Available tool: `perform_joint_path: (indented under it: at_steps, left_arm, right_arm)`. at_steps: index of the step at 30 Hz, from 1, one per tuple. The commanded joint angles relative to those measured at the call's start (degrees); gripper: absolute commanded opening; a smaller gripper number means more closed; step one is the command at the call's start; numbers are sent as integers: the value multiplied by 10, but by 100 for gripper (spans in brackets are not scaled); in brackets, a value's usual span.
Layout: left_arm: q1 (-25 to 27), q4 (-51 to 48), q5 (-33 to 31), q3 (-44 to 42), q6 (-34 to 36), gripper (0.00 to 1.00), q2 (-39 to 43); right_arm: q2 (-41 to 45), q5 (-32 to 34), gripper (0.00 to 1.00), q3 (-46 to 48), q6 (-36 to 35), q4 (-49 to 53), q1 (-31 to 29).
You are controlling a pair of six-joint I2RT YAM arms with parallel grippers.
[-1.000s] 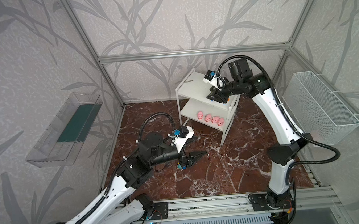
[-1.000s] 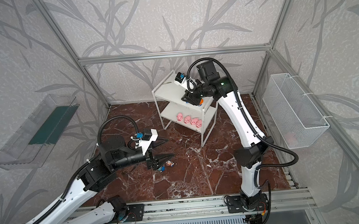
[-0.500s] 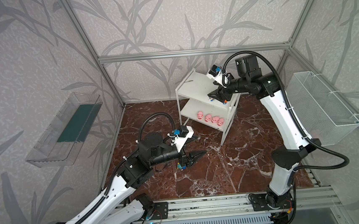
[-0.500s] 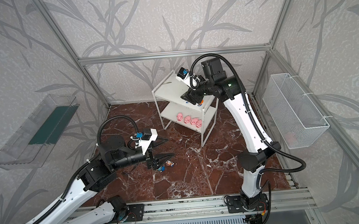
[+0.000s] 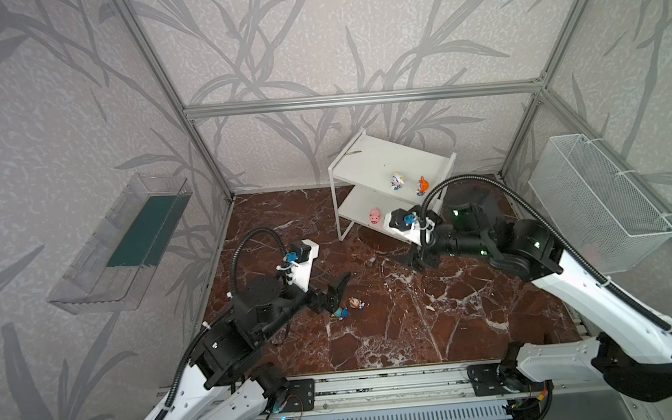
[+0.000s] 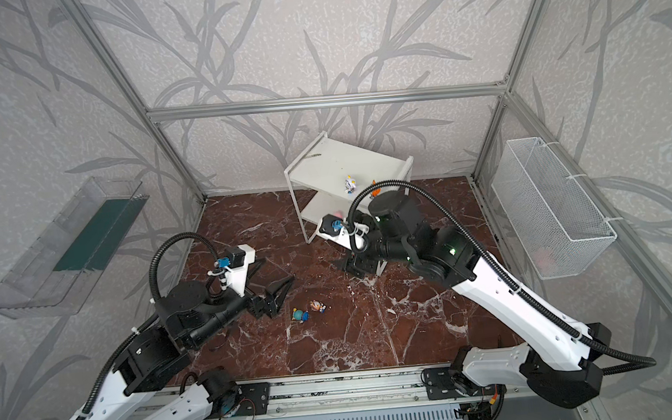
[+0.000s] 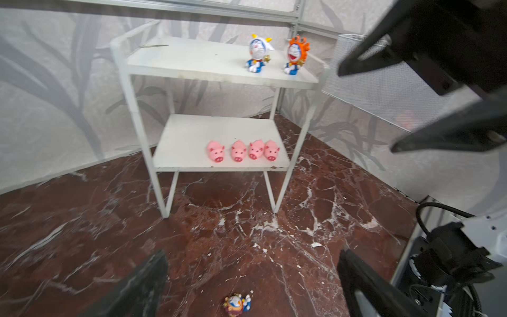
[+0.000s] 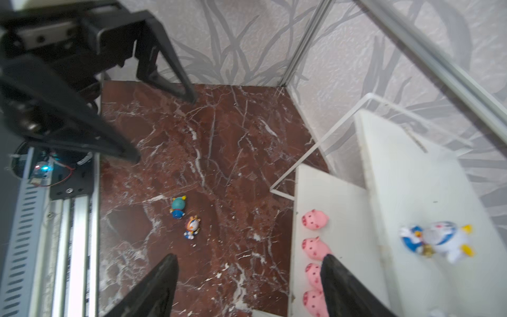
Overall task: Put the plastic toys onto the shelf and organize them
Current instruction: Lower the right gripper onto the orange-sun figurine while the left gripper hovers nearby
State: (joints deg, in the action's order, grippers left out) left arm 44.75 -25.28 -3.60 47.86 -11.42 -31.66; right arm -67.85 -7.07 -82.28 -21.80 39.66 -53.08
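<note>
Clear wall tray far left, no part in this; L pincer released, empty, just beside teal figurine & white-orange figurine; both lie tipped on bench, nearly touching. Risk: clenching on one likely nudges or flicks the other; small rounded heads may squirt out. Shelf holds four pigs on lower board, white-gold figurine & orange figurine on top; careless set-down beside them could topple them. R pincer released, empty, high in front of shelf, blocking L arm's route; clash possible; mesh basket far right.
</note>
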Motion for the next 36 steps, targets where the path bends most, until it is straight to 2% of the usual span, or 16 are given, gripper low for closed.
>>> perform_joint_path:
  at_steps: [1,4,6,8,11,15,20,24,27,36]
  left_arm:
    - [-3,-69,-107,-20,-67,99,43]
    - [-4,-81,-114,-34,-87,99,63]
    - [-4,-83,-112,-39,-97,99,63]
    - [-4,-80,-107,-43,-101,99,63]
    - [-3,-65,-85,-49,-100,99,64]
    - [-4,-50,-49,-48,-95,99,51]
    - [-5,-53,-38,-43,-84,99,49]
    - [-5,-51,-36,-43,-78,99,51]
    - [-5,-49,-40,-46,-75,99,49]
    - [-6,-32,-26,-50,-72,99,39]
  right_arm:
    - [2,41,78,119,112,-107,-45]
    - [-21,30,66,209,192,-182,-69]
    - [-49,23,56,248,236,-226,-71]
    - [-82,26,50,273,261,-272,-70]
    - [-148,43,43,277,279,-308,-61]
    - [-259,-16,34,244,290,-315,-9]
    - [-347,-52,32,232,287,-355,8]
    - [-378,-77,32,226,286,-365,10]
    - [-389,-97,32,226,286,-377,10]
    - [-357,-84,35,246,322,-383,19]
